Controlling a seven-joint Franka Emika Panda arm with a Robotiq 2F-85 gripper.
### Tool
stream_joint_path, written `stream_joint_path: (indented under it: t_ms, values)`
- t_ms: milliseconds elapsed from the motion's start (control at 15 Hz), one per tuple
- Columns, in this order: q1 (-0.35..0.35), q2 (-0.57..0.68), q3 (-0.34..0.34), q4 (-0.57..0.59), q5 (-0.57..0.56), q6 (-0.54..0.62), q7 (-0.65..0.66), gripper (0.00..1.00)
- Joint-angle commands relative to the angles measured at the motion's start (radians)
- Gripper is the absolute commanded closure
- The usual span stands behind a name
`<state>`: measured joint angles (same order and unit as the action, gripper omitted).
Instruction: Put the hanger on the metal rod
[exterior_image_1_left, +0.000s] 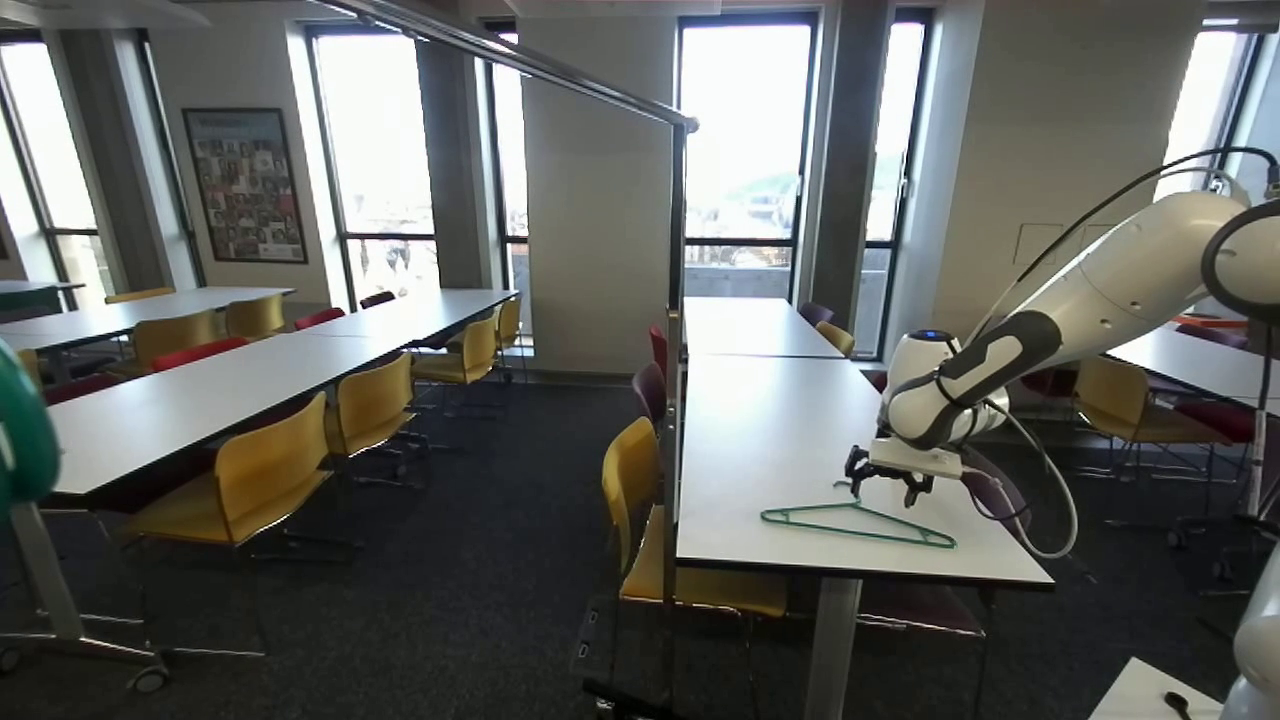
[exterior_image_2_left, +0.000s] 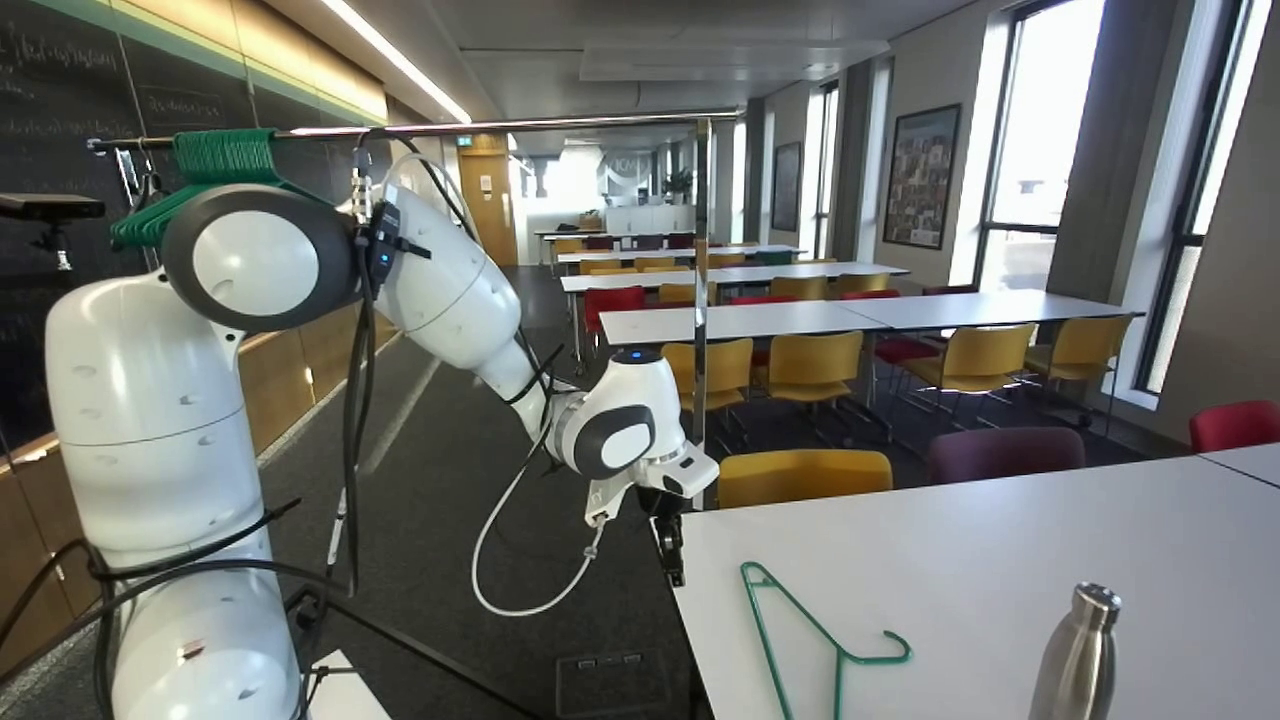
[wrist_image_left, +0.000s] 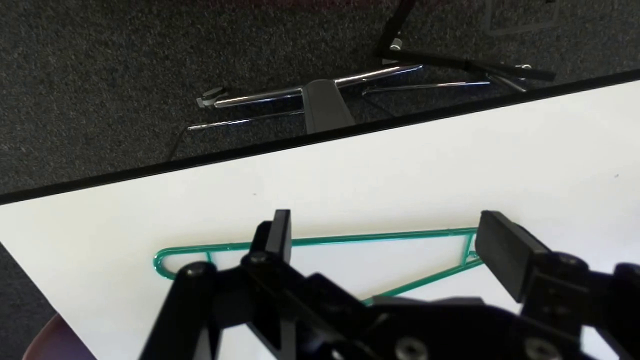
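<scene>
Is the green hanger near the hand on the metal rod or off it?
Off: in both exterior views that green hanger lies on the white table, with the metal rod well above table height.

Hanger (wrist_image_left: 375, 238), bottle (exterior_image_2_left: 1080, 660) on white table (exterior_image_2_left: 960, 560).

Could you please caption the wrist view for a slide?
Green clothes hanger on white tabletop, seen past open end effector.
</scene>
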<state>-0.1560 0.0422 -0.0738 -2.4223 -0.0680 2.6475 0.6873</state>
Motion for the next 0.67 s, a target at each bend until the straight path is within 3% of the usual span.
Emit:
stream_joint_path:
  t_ms: [0, 400, 600]
  values:
    - [0.018, -0.001, -0.019, 0.002, 0.043, -0.011, -0.069, 0.0]
    - [-0.001, 0.028, -0.036, 0.048, 0.085, -0.117, -0.504, 0.0]
    - [-0.008, 0.058, -0.062, 0.08, 0.019, -0.115, -0.624, 0.0]
